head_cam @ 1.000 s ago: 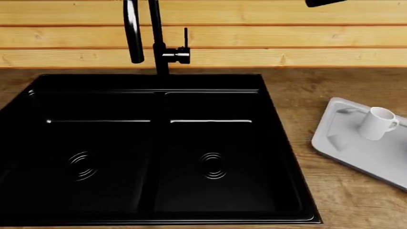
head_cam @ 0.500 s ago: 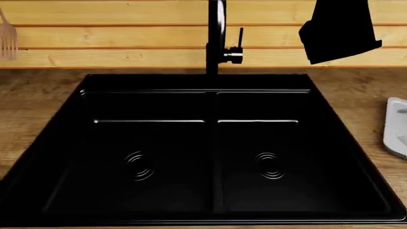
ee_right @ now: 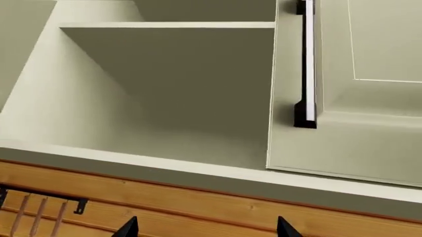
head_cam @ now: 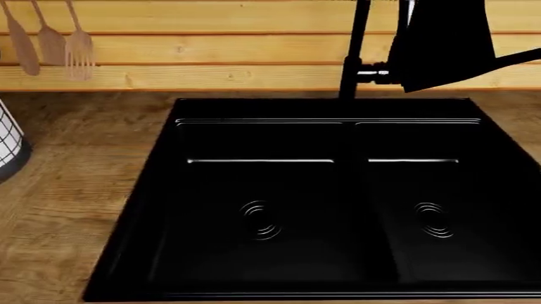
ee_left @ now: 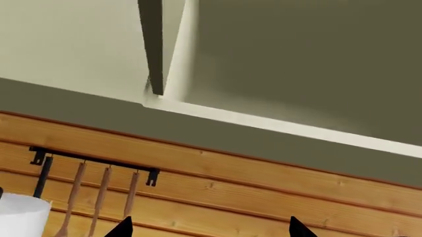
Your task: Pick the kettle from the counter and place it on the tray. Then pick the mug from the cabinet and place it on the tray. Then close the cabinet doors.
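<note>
Pale grey-green cabinet door [ee_right: 343, 89] with black bar handle [ee_right: 305, 64] hung open beside the empty shelf; grippers' widths couldn't be told. Careless swing risked clipping door's edge.

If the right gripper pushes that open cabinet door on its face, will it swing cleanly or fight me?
Probably swings cleanly: the cabinet door looks like a rigid flat panel that should not flex. Its smooth painted face may let fingertips slide, so the black bar handle looks a surer contact. The hinge side is out of view.
</note>
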Controlling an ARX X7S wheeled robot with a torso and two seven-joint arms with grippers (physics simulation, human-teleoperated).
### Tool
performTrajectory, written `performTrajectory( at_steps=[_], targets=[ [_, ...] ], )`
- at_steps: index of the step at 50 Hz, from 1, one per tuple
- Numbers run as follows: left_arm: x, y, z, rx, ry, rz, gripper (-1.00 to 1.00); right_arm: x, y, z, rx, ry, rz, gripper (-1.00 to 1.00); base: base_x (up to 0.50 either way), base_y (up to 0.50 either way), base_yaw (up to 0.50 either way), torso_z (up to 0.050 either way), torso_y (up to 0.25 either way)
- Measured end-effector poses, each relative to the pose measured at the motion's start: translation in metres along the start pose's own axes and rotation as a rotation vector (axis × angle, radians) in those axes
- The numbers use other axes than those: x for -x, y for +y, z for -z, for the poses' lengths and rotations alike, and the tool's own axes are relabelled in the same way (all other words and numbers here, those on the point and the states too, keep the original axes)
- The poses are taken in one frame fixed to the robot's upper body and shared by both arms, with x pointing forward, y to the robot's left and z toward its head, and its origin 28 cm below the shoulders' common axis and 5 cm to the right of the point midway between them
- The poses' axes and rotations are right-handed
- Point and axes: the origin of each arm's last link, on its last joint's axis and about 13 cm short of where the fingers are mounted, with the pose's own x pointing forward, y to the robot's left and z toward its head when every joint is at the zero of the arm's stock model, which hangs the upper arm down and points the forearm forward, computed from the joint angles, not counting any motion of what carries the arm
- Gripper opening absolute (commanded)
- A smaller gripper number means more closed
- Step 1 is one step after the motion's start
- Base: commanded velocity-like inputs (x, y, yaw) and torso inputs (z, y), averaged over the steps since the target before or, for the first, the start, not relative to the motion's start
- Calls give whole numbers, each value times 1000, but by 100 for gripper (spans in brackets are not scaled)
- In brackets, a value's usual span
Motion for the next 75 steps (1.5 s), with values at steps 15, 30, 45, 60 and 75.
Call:
performTrajectory(
  at_steps=[15, 30, 45, 60, 75],
  targets=[
    [-2, -1, -3, -3, -3, -5, 100, 0, 0, 1, -8, 2, -1, 100, 4, 500, 0, 0, 0],
    [-12, 4, -15, -43, -29, -136, 100, 0, -3, 4, -49, 30, 18, 100, 0, 7, 0, 0, 0],
    [-32, 20, -65, -48, -204, -235, 100, 3, -6, 5, -68, 48, 34, 100, 0, 0, 0, 0, 0],
    [-64, 23, -121, -73, -334, -227, 100, 7, -8, 9, -81, 62, 45, 100, 0, 0, 0, 0, 0],
    [-109, 2, -175, -68, -379, -155, 100, 12, -10, 19, -105, 90, 59, 100, 0, 0, 0, 0, 0]
  ],
)
